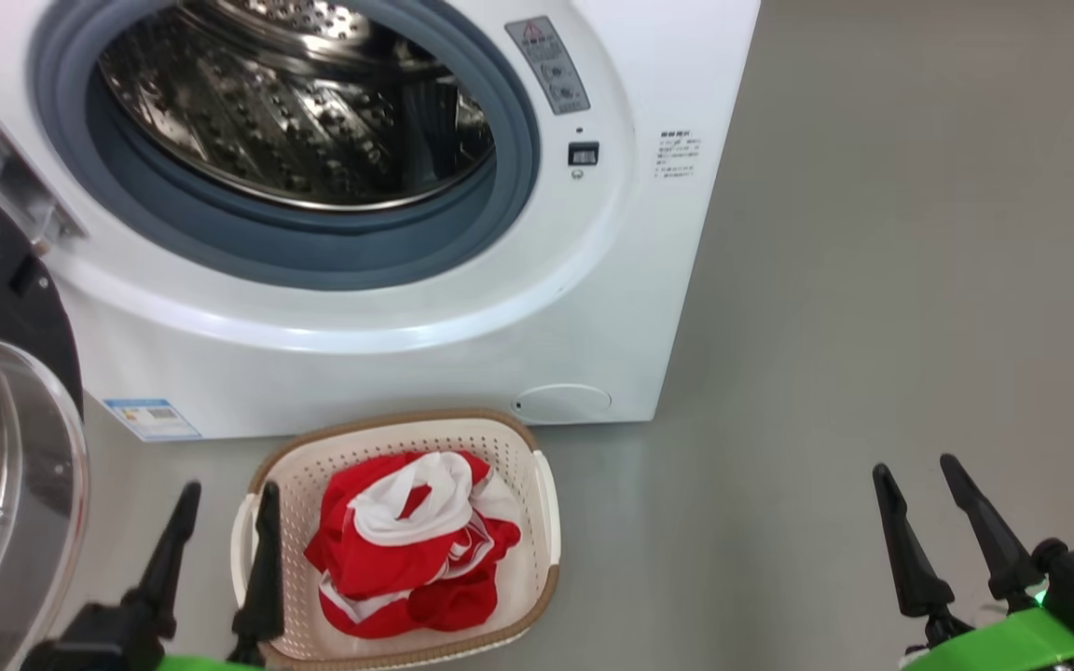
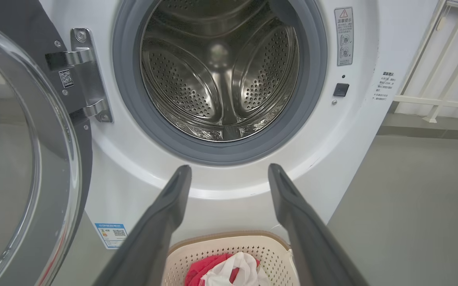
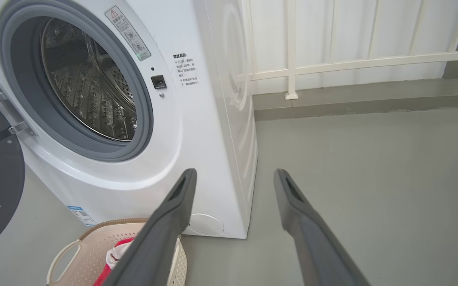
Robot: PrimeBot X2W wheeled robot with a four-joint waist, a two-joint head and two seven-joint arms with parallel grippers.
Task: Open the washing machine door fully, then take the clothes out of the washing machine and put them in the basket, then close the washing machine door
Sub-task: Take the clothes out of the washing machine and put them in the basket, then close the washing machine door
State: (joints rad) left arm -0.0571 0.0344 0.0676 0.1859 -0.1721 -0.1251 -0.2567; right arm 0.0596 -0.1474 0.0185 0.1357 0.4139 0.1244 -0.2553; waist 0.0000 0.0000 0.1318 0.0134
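Here, crumpled red clothes (image 1: 406, 559) lie in a perforated basket (image 1: 332, 461); left claw (image 1: 230, 489), right claw (image 1: 915, 464) gape wide.

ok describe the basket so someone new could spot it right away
Find the big white washing machine with its round door swung open to the left. On the grey floor just in front of it sits the basket. It is cream, perforated, brown-rimmed, and holds red and white clothes.
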